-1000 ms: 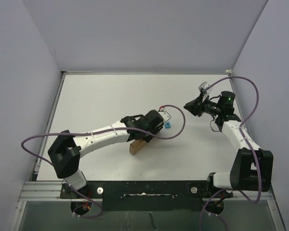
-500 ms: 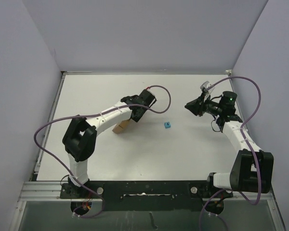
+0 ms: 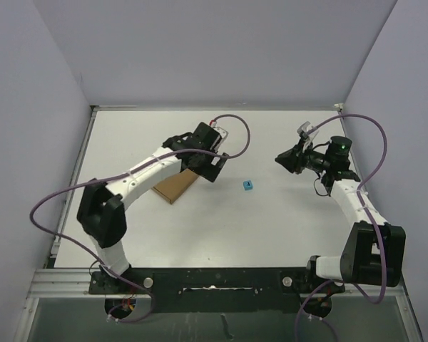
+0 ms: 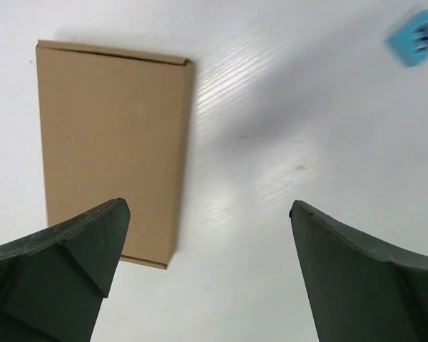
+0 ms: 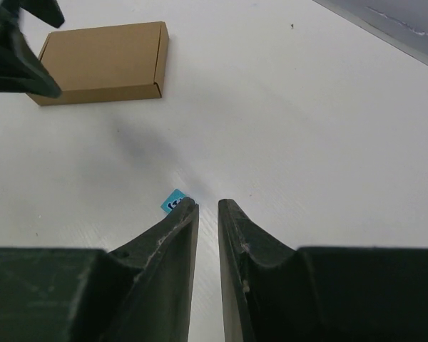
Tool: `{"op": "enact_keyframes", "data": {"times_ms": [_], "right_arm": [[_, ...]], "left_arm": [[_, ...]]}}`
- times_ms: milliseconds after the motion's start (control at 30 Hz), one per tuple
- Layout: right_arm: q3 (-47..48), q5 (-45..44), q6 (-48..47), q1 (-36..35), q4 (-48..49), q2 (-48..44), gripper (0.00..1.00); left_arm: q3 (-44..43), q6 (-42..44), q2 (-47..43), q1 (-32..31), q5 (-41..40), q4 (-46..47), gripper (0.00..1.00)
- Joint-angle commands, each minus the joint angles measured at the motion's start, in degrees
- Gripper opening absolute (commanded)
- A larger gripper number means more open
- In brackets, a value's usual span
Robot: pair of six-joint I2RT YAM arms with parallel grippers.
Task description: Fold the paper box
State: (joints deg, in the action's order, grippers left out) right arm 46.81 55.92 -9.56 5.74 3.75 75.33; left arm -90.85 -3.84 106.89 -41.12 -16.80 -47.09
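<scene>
Top view. Logged the paper box (image 3: pixel 175 184) lying flat on the table (image 3: pixel 285 228), at 9 o'clock from table centre. A second earlier had stood on edge in the left gripper (image 3: pixel 211 168), nearer the middle, close to the blue cube (image 3: pixel 248 185). Found that gripper now clear of the box, at its 1 o'clock, spread to its widest and gripping nothing. Marked the cube alone at 3 o'clock of the box, well apart. Saw the right gripper (image 3: pixel 280 158) parked toward 3 o'clock of the table as before, all but closed.

Left wrist view. Looked down between wide-apart fingers (image 4: pixel 64 263) at bare table. Caught the box (image 4: pixel 110 142) at 10 o'clock, flat, closed, edges square, touched by neither finger. Spotted the cube (image 4: pixel 417 37) at 1 o'clock, blurred.

Right wrist view. Made out only a thin slit between the fingers (image 5: pixel 164 242), nothing in it. Placed the cube (image 5: pixel 172 201) on the table beyond the tips, not pinched. Picked up the box (image 5: pixel 103 60) at 11 o'clock, slim and shut.

Judged the release a set-down of a finished fold, little or nothing left to do. Container check: only the box, shut on every visible side, so could not tell contents; cube outside it
</scene>
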Motion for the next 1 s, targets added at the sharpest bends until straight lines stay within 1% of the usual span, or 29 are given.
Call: {"op": "enact_keyframes", "data": {"times_ms": [0, 33, 67, 100, 133, 200, 233, 300, 333, 400, 467, 500, 567, 600, 667, 700, 767, 833, 967], "right_arm": [[3.22, 0.50, -4.01, 0.67, -5.61, -1.85, 0.20], [4.33, 0.92, -5.26, 0.68, -8.44, -1.38, 0.20], [5.99, 1.16, -7.07, 0.62, -11.84, -0.95, 0.20], [7.64, 1.20, -9.77, 0.59, -17.34, -0.63, 0.20], [9.68, 1.12, -12.40, 0.46, -21.75, -0.22, 0.20], [13.49, -1.17, -17.29, 0.12, -29.51, 0.16, 0.21], [14.93, -2.48, -19.18, -0.02, -32.31, -0.09, 0.25], [16.50, -5.70, -21.95, -0.03, -35.33, -1.25, 0.36], [17.50, -7.48, -23.29, -0.09, -36.51, -2.12, 0.45], [19.55, -10.71, -26.22, 0.06, -38.27, -4.27, 0.67], [22.10, -13.54, -27.47, 0.21, -38.60, -6.58, 0.95], [23.74, -15.00, -27.03, 0.43, -38.06, -7.51, 0.99], [29.10, -15.52, -22.90, 1.23, -38.48, -8.10, 0.98], [33.36, -16.39, -18.25, 1.67, -39.72, -7.28, 0.98], [42.73, -13.72, -13.13, 3.08, -44.58, -4.42, 0.98], [46.45, -13.03, -9.75, 3.55, -45.48, -3.48, 0.98], [50.70, -14.39, -2.60, 3.81, -44.06, -3.00, 0.98], [54.31, -14.53, 0.82, 3.90, -43.81, -3.06, 0.98], [62.08, -8.46, 4.40, 5.54, -46.80, -1.34, 0.98]], "left_arm": [[5.85, -5.94, -17.27, 2.96, 16.65, 12.16, 0.98], [8.69, -6.79, -19.74, 4.65, 21.28, 14.87, 0.98], [12.60, -7.89, -22.27, 7.10, 28.42, 18.31, 0.98], [16.48, -9.47, -25.42, 10.08, 34.09, 22.42, 0.98], [22.35, -11.37, -27.96, 12.97, 38.66, 26.69, 0.98], [30.06, -15.69, -32.12, 20.04, 45.81, 34.24, 0.98], [32.94, -18.72, -33.97, 23.39, 47.72, 37.38, 0.98], [37.78, -23.03, -36.92, 31.37, 52.60, 41.49, 0.98], [39.57, -25.12, -38.02, 34.76, 55.16, 43.11, 0.98], [41.30, -28.83, -39.46, 40.48, 58.95, 44.01, 0.98], [40.03, -31.04, -40.44, 44.55, 59.87, 40.95, 0.98], [37.67, -30.23, -40.95, 45.38, 58.14, 36.95, 0.98], [31.45, -26.41, -42.41, 45.52, 52.20, 28.50, 0.98], [28.61, -25.21, -43.39, 45.52, 49.59, 25.56, 0.98], [24.02, -23.94, -45.69, 45.52, 45.92, 22.19, 0.98], [22.04, -23.45, -46.69, 45.52, 44.64, 21.20, 0.98], [18.39, -23.09, -48.02, 45.52, 44.05, 19.89, 0.98], [14.18, -22.97, -48.19, 45.52, 44.86, 18.02, 0.98], [6.36, -23.12, -47.39, 45.52, 48.37, 16.24, 0.98]]}}
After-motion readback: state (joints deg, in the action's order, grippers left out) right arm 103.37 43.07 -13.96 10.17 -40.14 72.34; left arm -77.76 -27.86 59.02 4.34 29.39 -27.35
